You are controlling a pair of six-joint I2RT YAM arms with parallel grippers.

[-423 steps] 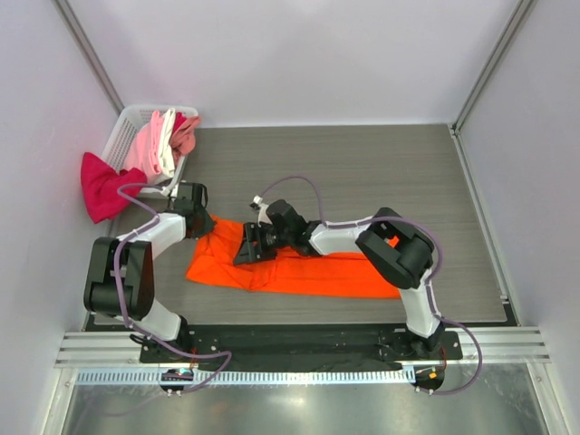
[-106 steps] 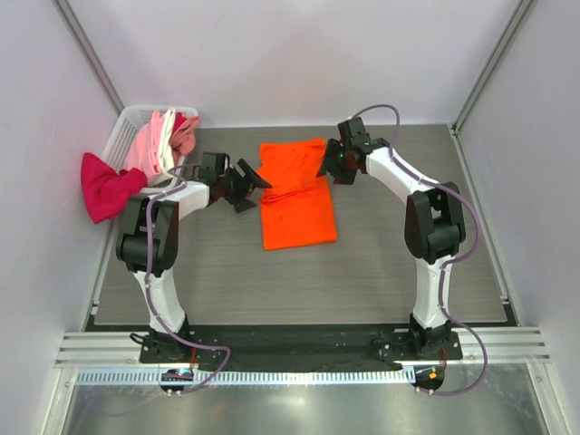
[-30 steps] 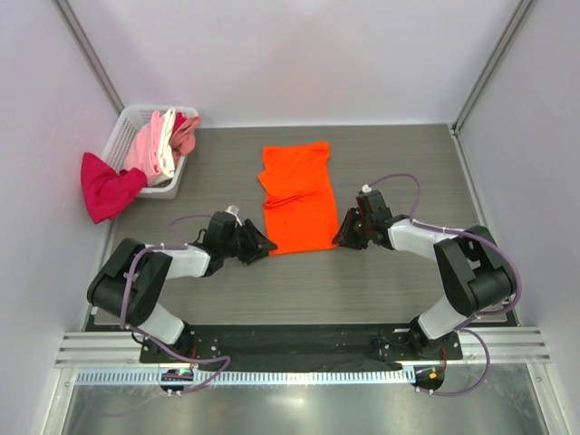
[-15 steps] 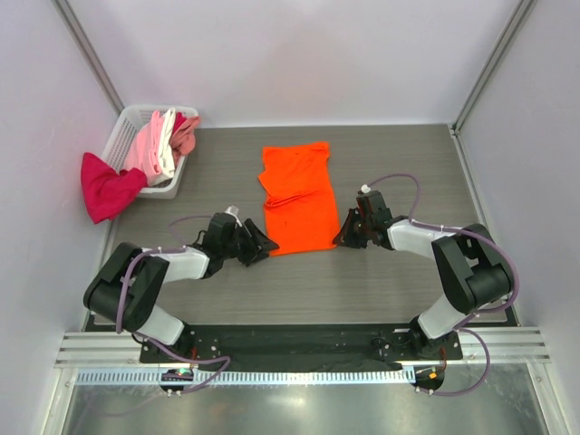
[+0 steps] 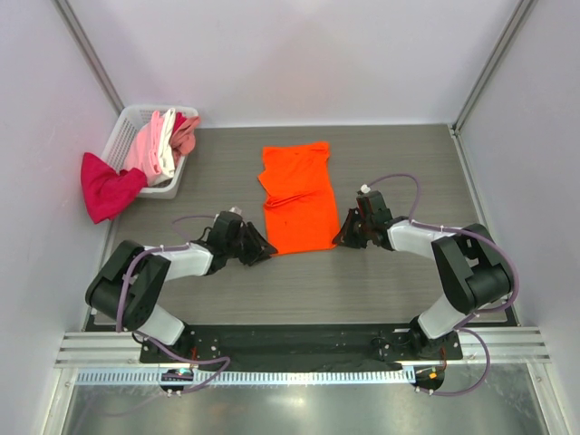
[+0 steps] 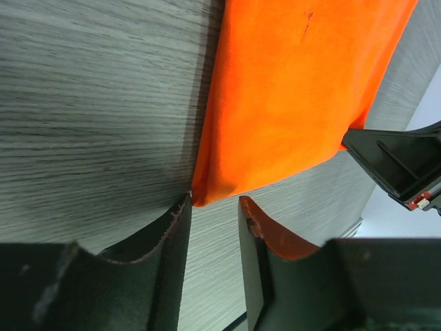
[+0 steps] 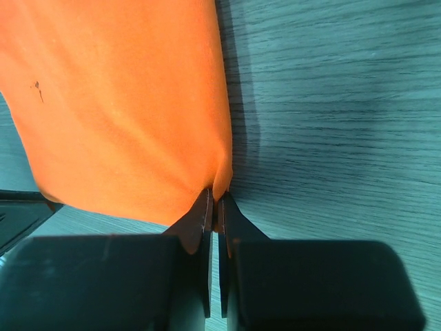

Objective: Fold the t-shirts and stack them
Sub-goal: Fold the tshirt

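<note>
In the white mesh basket (image 5: pixel 122 134) at the table's (image 5: pixel 408 154) far left corner: light pink, white and salmon t-shirts (image 5: pixel 161 140), bunched together. Draped over its near rim and past the table's left edge, a magenta-red t-shirt (image 5: pixel 104 186). Mid-table, folded and flat, an orange t-shirt (image 5: pixel 297 199). At its near right corner, the right gripper (image 7: pixel 215 200) pinched closed on the cloth. At the near left corner, the left gripper (image 6: pixel 213 207) with jaws parted, cloth just at one fingertip. Grey wood-grain top, pale walls (image 5: pixel 299 54) on three sides.
</note>
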